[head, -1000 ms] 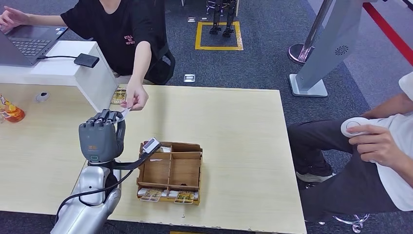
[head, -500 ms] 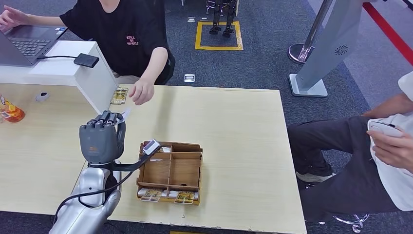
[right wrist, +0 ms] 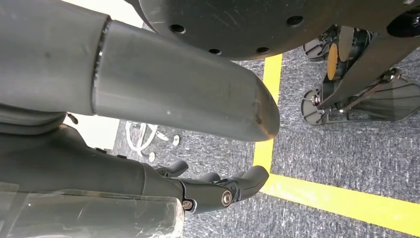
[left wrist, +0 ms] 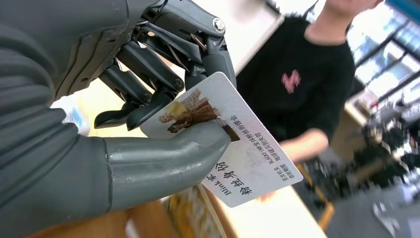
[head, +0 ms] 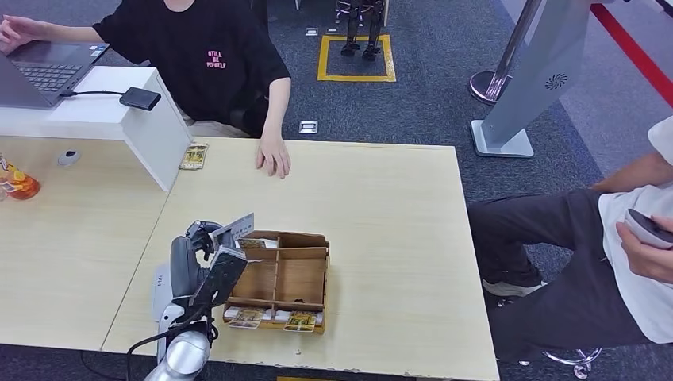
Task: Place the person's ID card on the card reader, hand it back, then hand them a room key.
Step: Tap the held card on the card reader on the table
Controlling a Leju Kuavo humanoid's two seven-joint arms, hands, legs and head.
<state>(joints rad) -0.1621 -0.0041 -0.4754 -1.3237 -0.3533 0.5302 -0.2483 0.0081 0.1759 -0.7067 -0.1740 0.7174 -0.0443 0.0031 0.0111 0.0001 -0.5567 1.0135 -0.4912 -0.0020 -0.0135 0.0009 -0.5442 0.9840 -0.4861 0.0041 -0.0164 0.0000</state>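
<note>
My left hand (head: 205,266) pinches the white ID card (head: 236,227) and holds it tilted over the left rim of the wooden box (head: 314,270). In the left wrist view the ID card (left wrist: 247,161), with a small picture and printed text, sits between the thumb (left wrist: 163,158) and the dark fingers (left wrist: 148,84). Room key cards (head: 246,317) lie in the box's front slots. The white card reader (head: 140,98) rests on the table beside my left hand. The person's hand (head: 274,155) rests on the table's far edge. My right hand (right wrist: 218,191) hangs over the floor with nothing in it.
Another card (head: 194,155) lies by the white counter (head: 151,127). A laptop (head: 40,71) sits at the far left, and an orange item (head: 17,182) is at the left edge. A second person (head: 635,238) sits on the right. A grey kiosk stand (head: 524,87) rises behind the table.
My left hand has taken the card from the person, drawn back and turned over the box's left rim. The person's hand pulled away and settled on the table's far edge.
</note>
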